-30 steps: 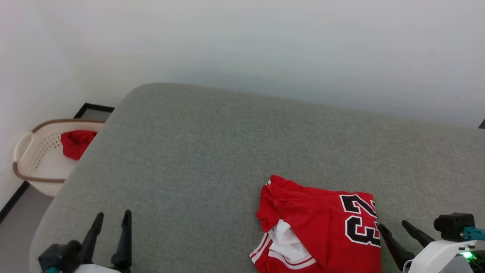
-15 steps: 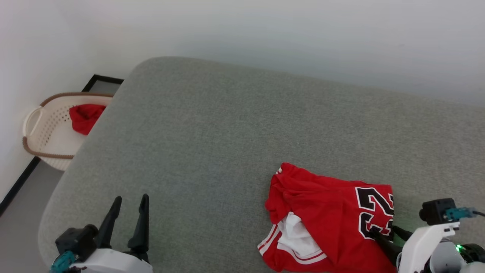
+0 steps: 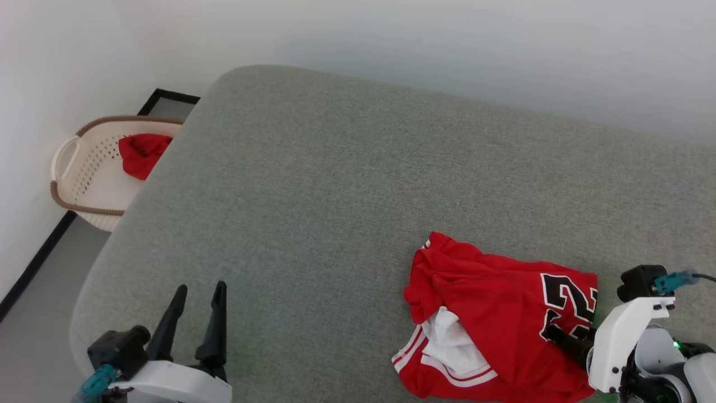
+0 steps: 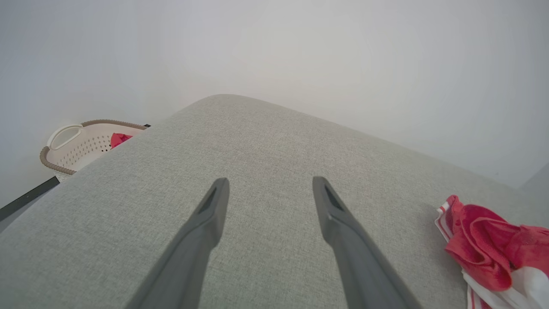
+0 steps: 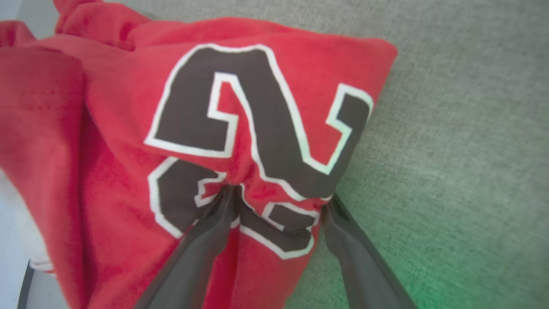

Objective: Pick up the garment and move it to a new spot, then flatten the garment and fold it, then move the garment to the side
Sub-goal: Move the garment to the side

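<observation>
The garment (image 3: 498,319), a red jersey with a black white-edged "23" and white striped trim, lies crumpled at the near right of the grey cushion (image 3: 335,184). My right gripper (image 3: 568,334) is tipped down onto its right edge. In the right wrist view the right gripper (image 5: 281,193) is open, both tips pressing into the garment (image 5: 128,128) at the lettering, with a ridge of cloth between them. My left gripper (image 3: 200,288) stands open over bare cushion at the near left, far from the garment. The left wrist view has the left gripper (image 4: 270,181) empty and the garment (image 4: 484,249) off to the right.
A cream perforated laundry basket (image 3: 61,162) stands on the floor beyond the cushion's left edge, holding a small plain red cloth bundle (image 3: 142,154). A white wall runs behind the cushion. The cushion's rounded left edge drops to the grey floor (image 3: 39,336).
The head camera has shifted. My right gripper has gone from beside the garment onto its "23" edge, tipping downward. The left gripper has kept its stance.
</observation>
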